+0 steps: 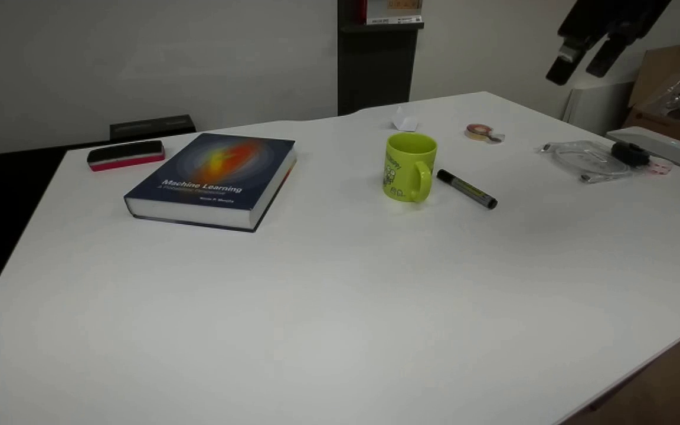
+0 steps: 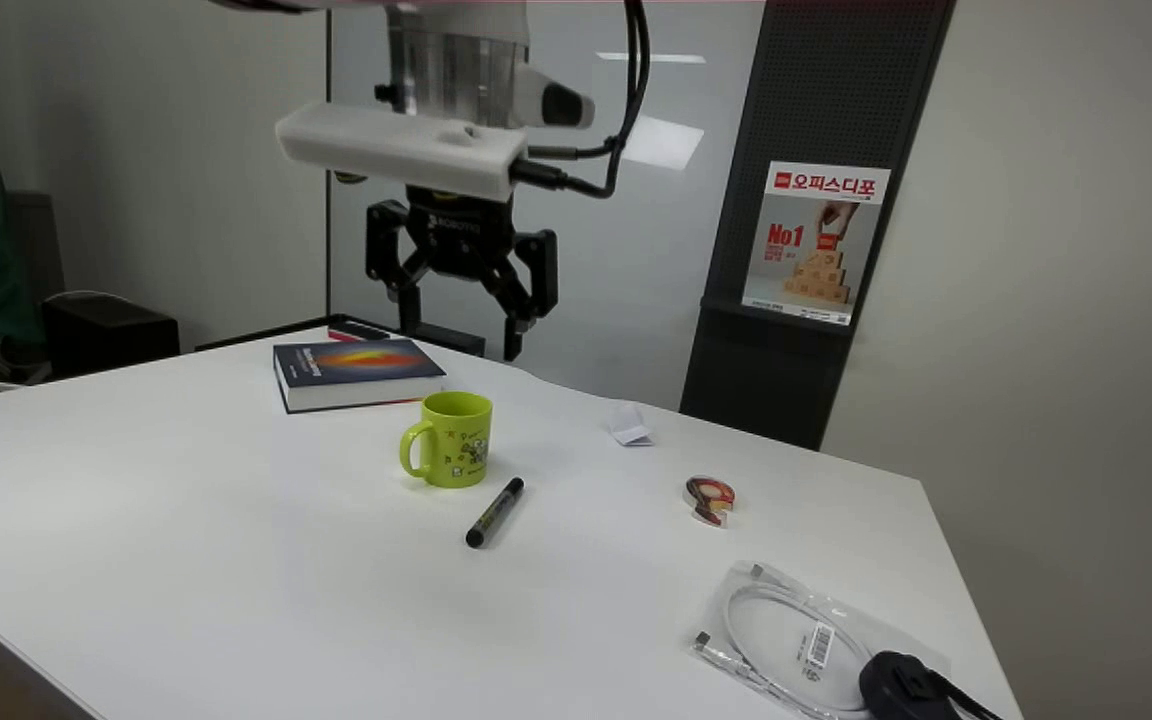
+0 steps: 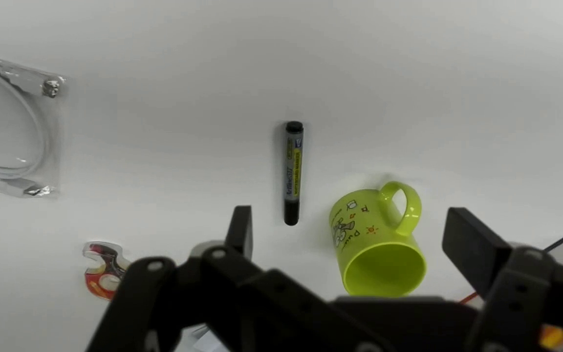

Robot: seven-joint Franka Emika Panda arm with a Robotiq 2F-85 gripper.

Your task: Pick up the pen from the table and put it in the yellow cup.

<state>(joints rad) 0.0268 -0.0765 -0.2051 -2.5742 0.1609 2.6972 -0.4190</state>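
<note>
The pen, a grey-and-black marker, lies flat on the white table (image 1: pixel 316 324). It shows in both exterior views (image 1: pixel 467 189) (image 2: pixel 495 513) and in the wrist view (image 3: pixel 293 173). The yellow cup, a yellow-green mug, stands upright close beside the pen, with a small gap between them. It shows in both exterior views (image 1: pixel 402 171) (image 2: pixel 456 450) and in the wrist view (image 3: pixel 359 225), where I see nothing inside it. My gripper (image 3: pixel 355 230) is open, its fingers wide apart and holding nothing. It hangs well above the table in both exterior views (image 1: pixel 581 69) (image 2: pixel 461 330).
A thick blue book (image 1: pixel 213 171) lies on the cup's far side from the pen, with a red-and-black eraser (image 1: pixel 126 156) beyond it. A folded white paper (image 2: pixel 629 427), a tape dispenser (image 2: pixel 710 499) and a bagged white cable (image 2: pixel 786 640) lie on the pen's other side.
</note>
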